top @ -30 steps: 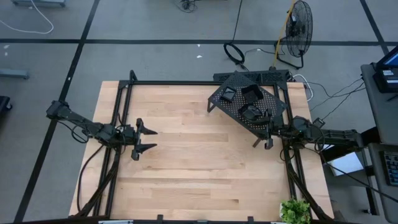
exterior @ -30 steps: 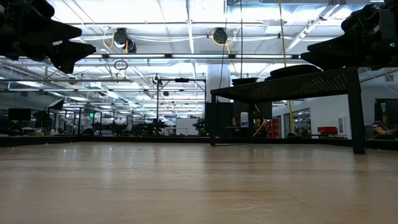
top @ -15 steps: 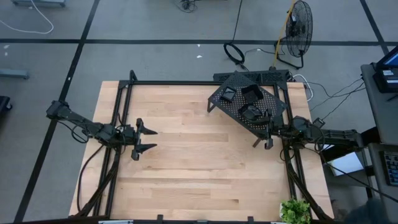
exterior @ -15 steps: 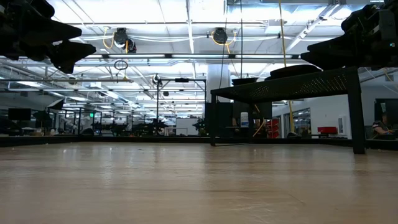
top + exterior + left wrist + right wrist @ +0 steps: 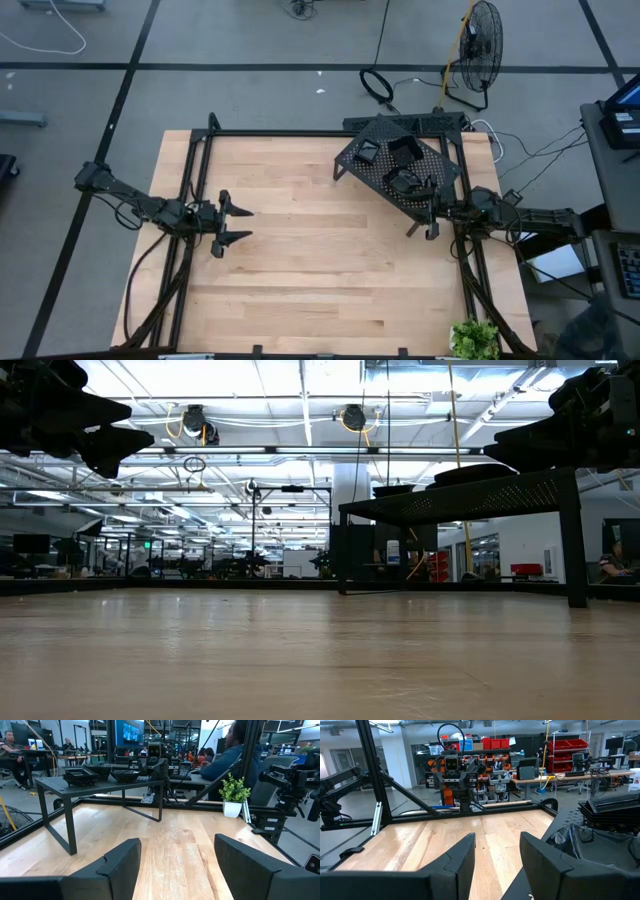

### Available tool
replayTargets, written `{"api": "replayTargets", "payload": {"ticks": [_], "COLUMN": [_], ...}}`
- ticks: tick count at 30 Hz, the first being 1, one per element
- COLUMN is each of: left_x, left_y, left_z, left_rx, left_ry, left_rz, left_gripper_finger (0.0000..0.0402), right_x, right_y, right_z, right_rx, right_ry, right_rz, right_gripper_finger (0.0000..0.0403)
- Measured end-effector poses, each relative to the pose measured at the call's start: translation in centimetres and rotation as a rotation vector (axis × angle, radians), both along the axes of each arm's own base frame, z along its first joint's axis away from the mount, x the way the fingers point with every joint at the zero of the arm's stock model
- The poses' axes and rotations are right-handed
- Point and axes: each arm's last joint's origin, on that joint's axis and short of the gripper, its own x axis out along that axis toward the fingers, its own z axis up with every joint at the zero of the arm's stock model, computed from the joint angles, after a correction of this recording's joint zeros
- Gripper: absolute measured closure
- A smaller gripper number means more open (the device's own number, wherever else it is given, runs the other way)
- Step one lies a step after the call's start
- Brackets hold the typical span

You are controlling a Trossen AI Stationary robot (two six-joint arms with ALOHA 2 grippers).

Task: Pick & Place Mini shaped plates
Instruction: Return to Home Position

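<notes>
Several glossy black mini plates lie in stacks on top of the black perforated rack point(image 5: 400, 165), one stack at its far left point(image 5: 367, 152), one at its far side point(image 5: 404, 150) and one at its near side point(image 5: 405, 183). They also show in the left wrist view point(image 5: 80, 775) and the right wrist view point(image 5: 615, 810). The rack stands on its legs at the table's far right. My right gripper point(image 5: 430, 220) is open and empty, above the table beside the rack's near right corner. My left gripper point(image 5: 240, 225) is open and empty above the table's left part, pointing toward the rack.
A small potted plant point(image 5: 475, 338) stands at the table's near right corner. The black frame bars point(image 5: 300, 133) run along the table's far edge and sides. The bare wood point(image 5: 320, 270) between the two arms is free room. A person point(image 5: 235, 755) sits beyond the table.
</notes>
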Motion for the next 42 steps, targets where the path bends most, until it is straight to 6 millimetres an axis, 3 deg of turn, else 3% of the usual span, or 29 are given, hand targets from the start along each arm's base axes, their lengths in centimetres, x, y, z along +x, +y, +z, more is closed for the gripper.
{"api": "replayTargets", "payload": {"ticks": [17, 31, 42], "left_x": [0.0, 0.0, 0.0], "left_y": [0.0, 0.0, 0.0], "left_z": [0.0, 0.0, 0.0], "left_rx": [0.0, 0.0, 0.0], "left_ry": [0.0, 0.0, 0.0], "left_rz": [0.0, 0.0, 0.0], "left_gripper_finger": [0.0133, 0.0153, 0.0134], "right_x": [0.0, 0.0, 0.0], "right_y": [0.0, 0.0, 0.0], "right_z": [0.0, 0.0, 0.0], "right_rx": [0.0, 0.0, 0.0], "right_ry": [0.0, 0.0, 0.0], "right_rz": [0.0, 0.0, 0.0], "right_gripper_finger": [0.0257, 0.0258, 0.0259]}}
